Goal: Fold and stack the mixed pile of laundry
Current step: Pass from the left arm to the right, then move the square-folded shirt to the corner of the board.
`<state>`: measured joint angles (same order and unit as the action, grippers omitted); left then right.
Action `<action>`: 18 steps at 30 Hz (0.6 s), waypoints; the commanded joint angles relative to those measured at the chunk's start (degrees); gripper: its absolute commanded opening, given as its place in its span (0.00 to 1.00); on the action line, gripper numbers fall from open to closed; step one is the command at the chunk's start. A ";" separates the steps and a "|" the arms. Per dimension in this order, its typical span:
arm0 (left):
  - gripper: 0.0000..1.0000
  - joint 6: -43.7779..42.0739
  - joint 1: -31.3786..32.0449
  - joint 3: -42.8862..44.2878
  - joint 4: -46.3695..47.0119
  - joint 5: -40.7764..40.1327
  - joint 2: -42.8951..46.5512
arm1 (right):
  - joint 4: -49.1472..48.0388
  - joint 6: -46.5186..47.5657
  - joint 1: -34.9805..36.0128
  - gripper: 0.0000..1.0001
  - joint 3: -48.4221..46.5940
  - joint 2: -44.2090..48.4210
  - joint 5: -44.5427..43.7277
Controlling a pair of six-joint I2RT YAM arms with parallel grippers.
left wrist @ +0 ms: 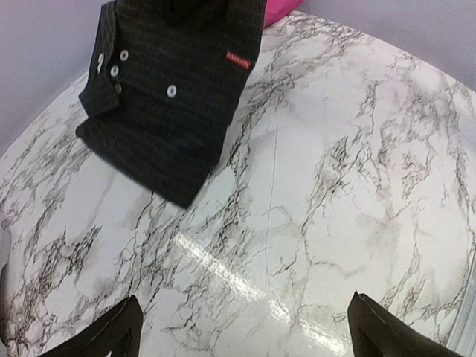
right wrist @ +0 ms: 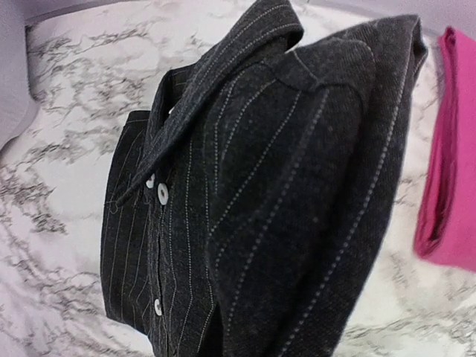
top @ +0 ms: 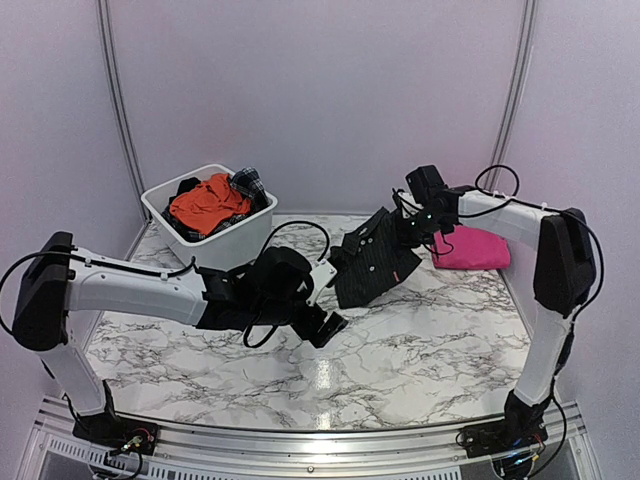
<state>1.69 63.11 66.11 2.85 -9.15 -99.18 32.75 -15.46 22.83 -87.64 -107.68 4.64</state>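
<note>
The shirt (top: pixel 368 265), folded into a dark pinstriped packet, is held at its far edge by the right fingers (top: pixel 407 231), which are closed thin on the cloth. Its near edge seems to rest on the tabletop (top: pixel 400 350), so the packet is tilted up. The left fingers (left wrist: pixel 111 331) are spread wide over bare marble, near the shirt but apart from it, with nothing between them.

The shirt is judged light, soft and limp. The fold can be expected to sag or slide open if it is lifted by one edge only, and little stiffness is given by the buttoned front. A hold is best taken across all layers at a folded edge, with the opposite side supported. The pink cloth (top: pixel 470 250) is laid folded on the tabletop just beyond the shirt, at the right; whether the two touch cannot be told.

The tub (top: pixel 222 245) is set at the far left, well apart. The orange garment (top: pixel 205 202) is heaped in it, with the plaid piece (top: pixel 248 183) at the far rim and some dark cloth beside; none of these is folded yet.
</note>
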 commanded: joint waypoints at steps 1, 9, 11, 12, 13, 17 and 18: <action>0.99 1.98 0.17 -1.25 -4.87 -3.83 1.75 | 9.74 13.36 -0.90 0.00 -11.06 -4.45 -16.07; 0.99 2.22 0.17 -1.51 -6.99 -4.67 2.30 | 11.11 18.00 -5.30 0.00 -19.98 -5.85 -24.28; 0.99 2.04 0.17 -1.51 -7.13 -4.60 2.10 | 11.00 18.63 -6.90 0.00 -21.22 -5.59 -24.32; 0.99 2.00 0.17 -1.44 -7.24 -4.49 1.95 | 10.95 18.75 -7.71 0.00 -21.71 -5.42 -23.95; 0.99 1.93 0.17 -1.30 -7.37 -4.48 1.83 | 10.79 18.80 -8.66 0.00 -22.16 -5.26 -23.13; 0.99 1.18 0.17 -0.52 -8.08 -4.49 0.77 | 10.32 19.44 -12.02 0.00 -24.11 -5.22 -19.85; 0.99 0.98 0.17 -0.39 -8.20 -4.54 0.58 | 10.30 19.50 -12.77 0.00 -24.78 -5.40 -18.93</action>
<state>3.57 63.18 64.73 -3.01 -12.91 -98.96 44.05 2.46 12.64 -108.03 -114.63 -15.88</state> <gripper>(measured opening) 0.988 0.010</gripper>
